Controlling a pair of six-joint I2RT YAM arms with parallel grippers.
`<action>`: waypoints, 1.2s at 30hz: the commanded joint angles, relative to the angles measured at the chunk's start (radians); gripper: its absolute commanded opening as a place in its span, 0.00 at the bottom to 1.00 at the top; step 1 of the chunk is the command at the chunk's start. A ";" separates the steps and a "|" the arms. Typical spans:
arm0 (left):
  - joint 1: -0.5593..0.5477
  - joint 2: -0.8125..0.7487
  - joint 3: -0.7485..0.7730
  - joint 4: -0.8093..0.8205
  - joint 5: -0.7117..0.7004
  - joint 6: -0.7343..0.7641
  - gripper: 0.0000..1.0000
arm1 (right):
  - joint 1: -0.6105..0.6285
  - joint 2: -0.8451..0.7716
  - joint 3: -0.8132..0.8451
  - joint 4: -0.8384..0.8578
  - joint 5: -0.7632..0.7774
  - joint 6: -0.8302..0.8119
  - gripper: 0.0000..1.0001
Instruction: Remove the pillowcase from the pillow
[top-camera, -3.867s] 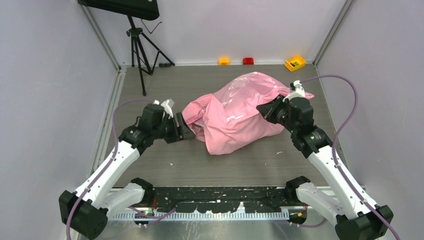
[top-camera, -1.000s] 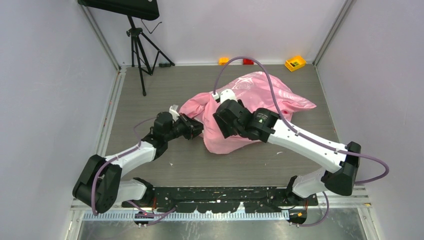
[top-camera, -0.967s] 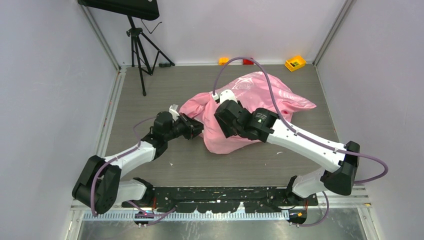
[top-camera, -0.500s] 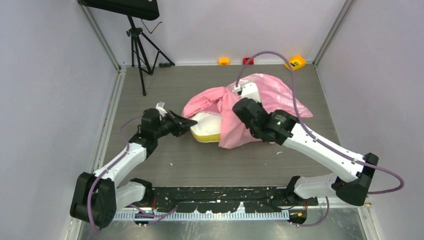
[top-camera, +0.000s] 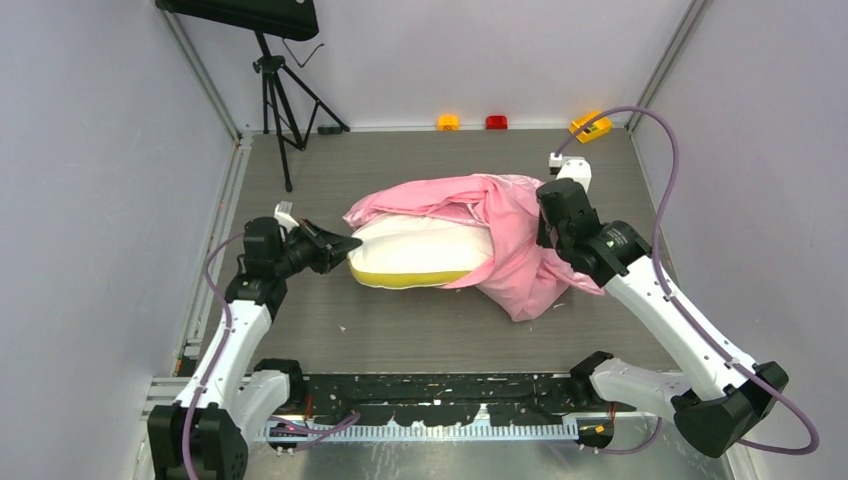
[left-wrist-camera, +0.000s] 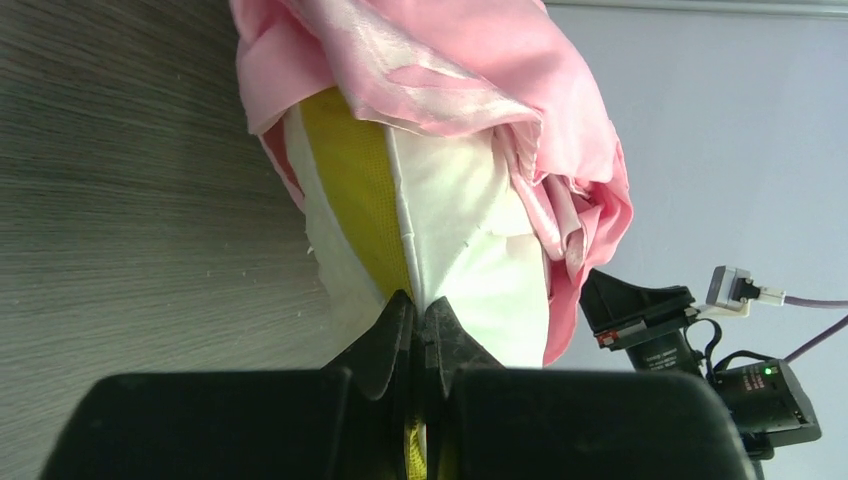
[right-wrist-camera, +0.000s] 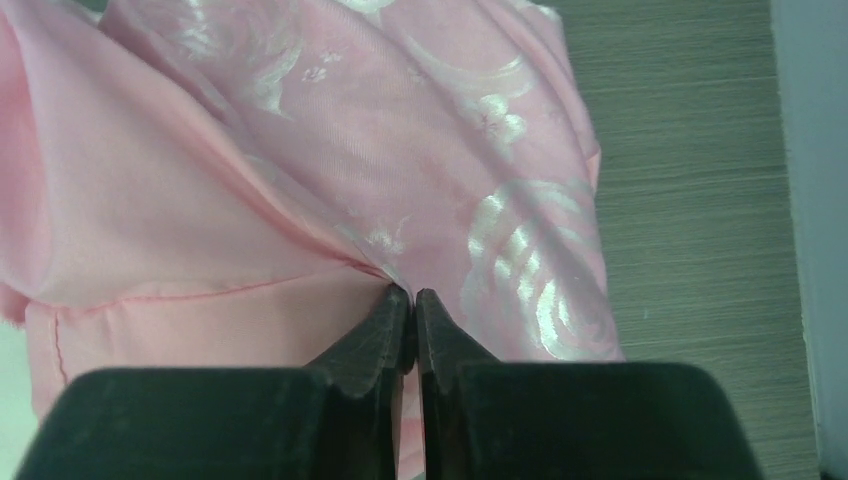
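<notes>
Overhead view looking down, wrist views close (sharing pillowcase (top-camera: 515, 265))

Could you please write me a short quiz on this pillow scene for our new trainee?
1. Which gripper is shut on the pillowcase?
2. The left gripper is shut on: A the corner of the pillow; B a fold of the pillowcase; C nothing.
3. True or false: the pillowcase lies fully clear of the pillow.
Key: 1 the right gripper; 2 A; 3 false.
</notes>
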 joint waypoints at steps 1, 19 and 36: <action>0.025 0.008 0.077 0.011 0.046 0.060 0.00 | -0.020 -0.002 0.063 0.025 -0.195 -0.065 0.28; -0.197 0.039 0.252 -0.071 0.047 0.255 0.00 | 0.193 0.460 0.544 0.081 -0.640 -0.319 0.84; -0.231 -0.035 0.320 -0.090 0.119 0.293 0.00 | 0.246 1.028 0.871 0.013 -0.566 -0.507 0.89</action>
